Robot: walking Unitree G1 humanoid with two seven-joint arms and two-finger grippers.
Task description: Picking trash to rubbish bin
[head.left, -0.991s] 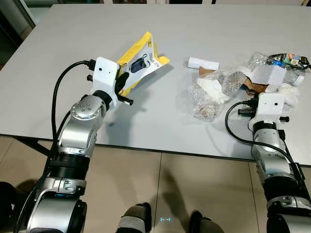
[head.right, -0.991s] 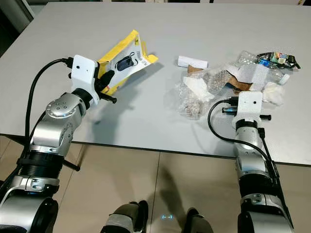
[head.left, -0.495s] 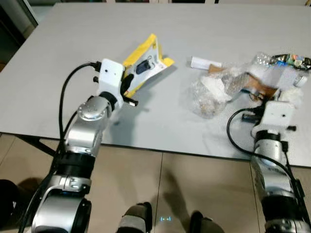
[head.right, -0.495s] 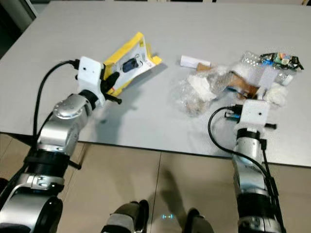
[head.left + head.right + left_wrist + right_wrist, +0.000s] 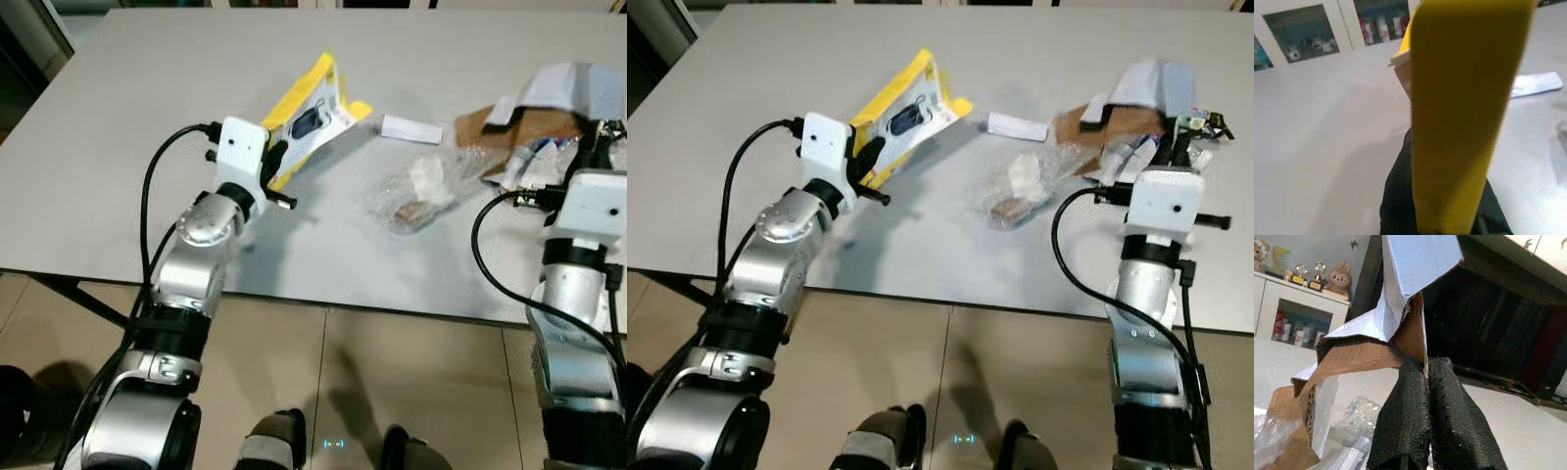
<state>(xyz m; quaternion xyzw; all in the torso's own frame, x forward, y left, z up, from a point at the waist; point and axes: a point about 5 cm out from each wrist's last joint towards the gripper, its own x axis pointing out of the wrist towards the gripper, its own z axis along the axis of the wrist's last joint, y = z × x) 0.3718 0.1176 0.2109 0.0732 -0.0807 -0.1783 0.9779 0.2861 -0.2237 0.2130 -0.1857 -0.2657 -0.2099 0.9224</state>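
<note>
Jaws of both grippers are pinched on trash: the left gripper point(image 5: 277, 160) holds the yellow package point(image 5: 312, 115) off the tabletop point(image 5: 147, 108), its long axis pointing toward 1 o'clock, while the right gripper point(image 5: 592, 149) clamps the cardboard piece point(image 5: 534, 110), which leans toward 11 o'clock.

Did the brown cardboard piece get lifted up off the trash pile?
Yes. The right tool is shut on the brown cardboard and has raised it up and away from the bubble wrap, which stays on the table.
</note>
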